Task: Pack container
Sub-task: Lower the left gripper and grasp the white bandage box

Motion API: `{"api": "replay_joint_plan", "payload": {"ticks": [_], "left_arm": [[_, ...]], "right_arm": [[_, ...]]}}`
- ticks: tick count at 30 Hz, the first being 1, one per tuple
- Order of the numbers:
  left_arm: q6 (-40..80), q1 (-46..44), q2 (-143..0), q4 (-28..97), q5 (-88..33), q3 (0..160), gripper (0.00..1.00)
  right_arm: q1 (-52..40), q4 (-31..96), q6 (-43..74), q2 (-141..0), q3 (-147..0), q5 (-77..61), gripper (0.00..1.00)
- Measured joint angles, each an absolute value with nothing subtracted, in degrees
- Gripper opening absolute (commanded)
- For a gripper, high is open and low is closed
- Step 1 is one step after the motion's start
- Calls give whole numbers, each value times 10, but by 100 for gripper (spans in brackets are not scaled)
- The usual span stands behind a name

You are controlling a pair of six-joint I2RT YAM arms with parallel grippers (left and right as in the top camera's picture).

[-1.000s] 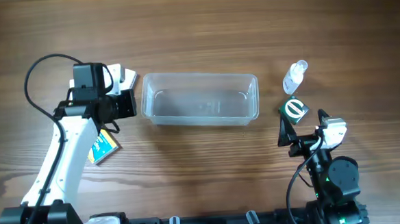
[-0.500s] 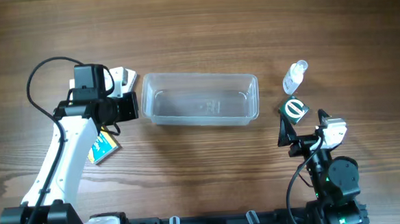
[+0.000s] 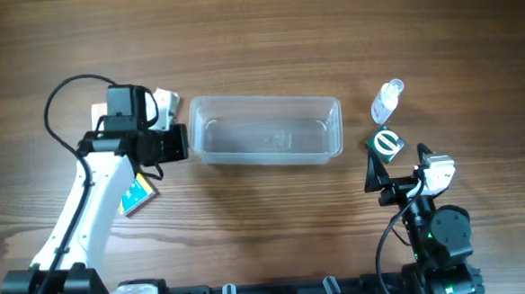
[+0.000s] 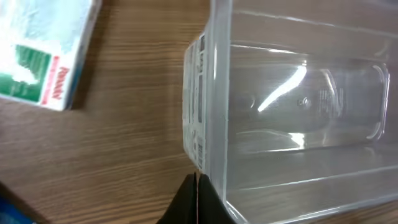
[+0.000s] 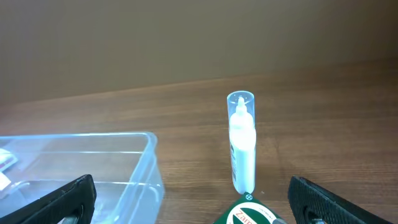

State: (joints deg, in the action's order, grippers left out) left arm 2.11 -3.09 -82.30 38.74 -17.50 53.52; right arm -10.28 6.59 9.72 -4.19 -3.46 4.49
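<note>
The left gripper (image 4: 194,200) is pinched fully shut on nothing. Its tip appears to touch the near end wall of the clear, empty rectangular plastic container (image 4: 214,93), likely to nudge it rather than grasp it. Beside it lies a white carton with green print (image 4: 43,56). The right gripper (image 5: 193,202) is wide open and empty, with a slim white bottle (image 5: 242,146) just ahead of it.

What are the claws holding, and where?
Nothing. The left gripper is shut, empty, beside the container's end wall; the right gripper is open, empty.
</note>
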Motion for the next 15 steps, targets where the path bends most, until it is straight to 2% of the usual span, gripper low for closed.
{"api": "replay_joint_plan", "payload": {"ticks": [12,15], "left_arm": [[21,-51,-823,368,-123,535,5],[22,-42,-823,345,-97,535,18]], "right_arm": [[-103,66,97,-42,-35,45,100],[-103,66,97,-42,-35,45,100]]}}
